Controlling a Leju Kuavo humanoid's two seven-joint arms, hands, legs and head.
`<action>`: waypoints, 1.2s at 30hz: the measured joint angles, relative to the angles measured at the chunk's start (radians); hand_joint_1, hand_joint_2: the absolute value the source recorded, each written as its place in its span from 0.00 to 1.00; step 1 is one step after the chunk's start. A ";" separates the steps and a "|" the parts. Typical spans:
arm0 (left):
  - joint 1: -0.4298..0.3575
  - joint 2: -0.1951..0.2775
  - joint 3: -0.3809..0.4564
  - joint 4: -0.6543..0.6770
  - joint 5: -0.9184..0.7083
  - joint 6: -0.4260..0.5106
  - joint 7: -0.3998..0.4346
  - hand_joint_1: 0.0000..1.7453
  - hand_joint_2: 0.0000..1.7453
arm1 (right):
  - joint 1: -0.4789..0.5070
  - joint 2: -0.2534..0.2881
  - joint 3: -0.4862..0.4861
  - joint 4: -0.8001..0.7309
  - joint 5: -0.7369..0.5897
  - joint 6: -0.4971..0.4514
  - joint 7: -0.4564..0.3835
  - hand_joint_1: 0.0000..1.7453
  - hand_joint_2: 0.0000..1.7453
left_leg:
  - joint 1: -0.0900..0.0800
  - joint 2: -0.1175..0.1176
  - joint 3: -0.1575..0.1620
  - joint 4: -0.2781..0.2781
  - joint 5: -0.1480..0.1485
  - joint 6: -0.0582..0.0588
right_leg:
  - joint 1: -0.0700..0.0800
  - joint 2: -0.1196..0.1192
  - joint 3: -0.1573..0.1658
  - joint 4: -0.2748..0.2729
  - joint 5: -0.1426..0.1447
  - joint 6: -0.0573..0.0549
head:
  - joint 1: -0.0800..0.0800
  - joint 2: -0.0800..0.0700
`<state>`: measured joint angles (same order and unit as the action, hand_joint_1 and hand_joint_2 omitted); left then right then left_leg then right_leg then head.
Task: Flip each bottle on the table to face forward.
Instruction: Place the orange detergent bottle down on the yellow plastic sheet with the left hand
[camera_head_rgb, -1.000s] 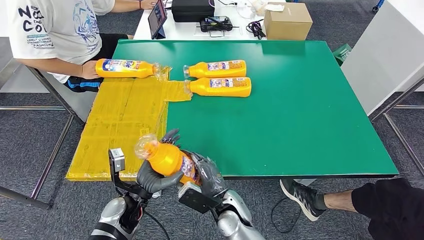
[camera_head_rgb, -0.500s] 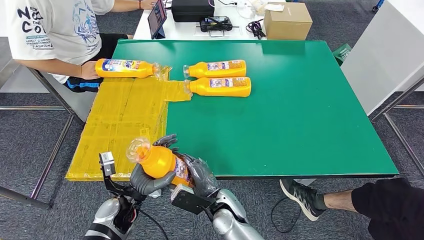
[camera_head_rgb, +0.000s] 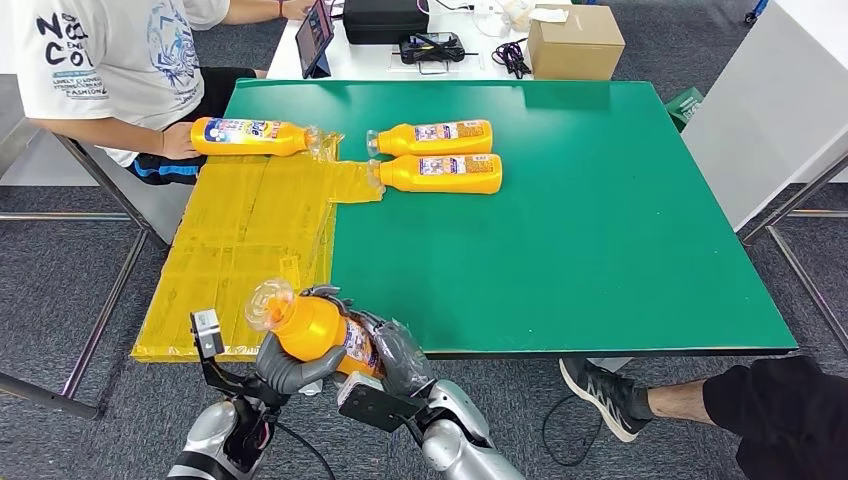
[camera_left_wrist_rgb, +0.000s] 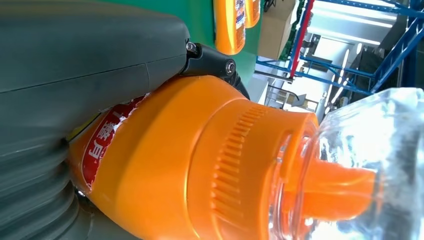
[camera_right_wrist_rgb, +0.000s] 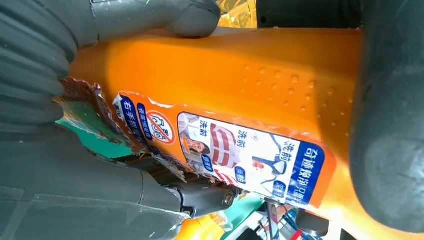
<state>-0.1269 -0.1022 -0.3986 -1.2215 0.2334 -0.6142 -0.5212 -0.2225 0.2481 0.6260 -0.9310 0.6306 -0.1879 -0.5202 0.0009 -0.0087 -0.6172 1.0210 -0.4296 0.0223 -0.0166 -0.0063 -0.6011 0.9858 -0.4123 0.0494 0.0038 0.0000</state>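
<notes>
Low in the frame, left of centre, both hands clasp one orange bottle (camera_head_rgb: 312, 327) off the near edge of the green table (camera_head_rgb: 620, 250).
Its clear cap (camera_head_rgb: 265, 302) points to the upper left; the left hand (camera_head_rgb: 290, 362) cups the shoulder from below, and the right hand (camera_head_rgb: 398, 352) wraps the lower body, where a torn label shows. Three more orange bottles lie on their sides toward the top: one (camera_head_rgb: 250, 136) on the yellow sheet (camera_head_rgb: 240, 240) with a person's hand (camera_head_rgb: 180, 141) on its base, and two (camera_head_rgb: 432, 137) (camera_head_rgb: 440, 173) close together on the green surface.
</notes>
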 joint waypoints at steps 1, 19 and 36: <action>0.001 0.000 0.002 0.000 -0.001 0.000 0.000 1.00 1.00 | 0.000 0.000 0.000 0.000 0.000 0.000 0.000 0.74 1.00 | 0.000 0.000 0.000 0.000 0.000 0.000 | 0.000 0.000 0.000 0.000 0.000 0.000 | 0.000 0.000; -0.029 -0.044 0.116 -0.038 -0.159 0.307 -0.004 1.00 1.00 | 0.039 0.011 -0.004 -0.098 -0.007 -0.057 0.068 0.00 0.00 | 0.000 0.000 0.000 0.000 0.000 0.000 | 0.000 0.000 0.000 0.000 0.000 0.000 | 0.000 0.000; -0.108 -0.065 0.222 -0.071 -0.516 0.684 -0.059 1.00 1.00 | 0.088 0.000 -0.015 -0.350 -0.082 -0.145 0.013 0.00 0.00 | 0.000 0.000 0.000 0.000 0.000 0.000 | 0.000 0.000 0.000 0.000 0.000 0.000 | 0.000 0.000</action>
<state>-0.2353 -0.1669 -0.1762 -1.2926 -0.2827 0.0700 -0.5798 -0.1346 0.2478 0.6112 -1.2811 0.5485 -0.3332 -0.5068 0.0010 -0.0085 -0.6170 1.0211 -0.4292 0.0222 -0.0166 -0.0061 -0.6012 0.9859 -0.4121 0.0494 0.0040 0.0000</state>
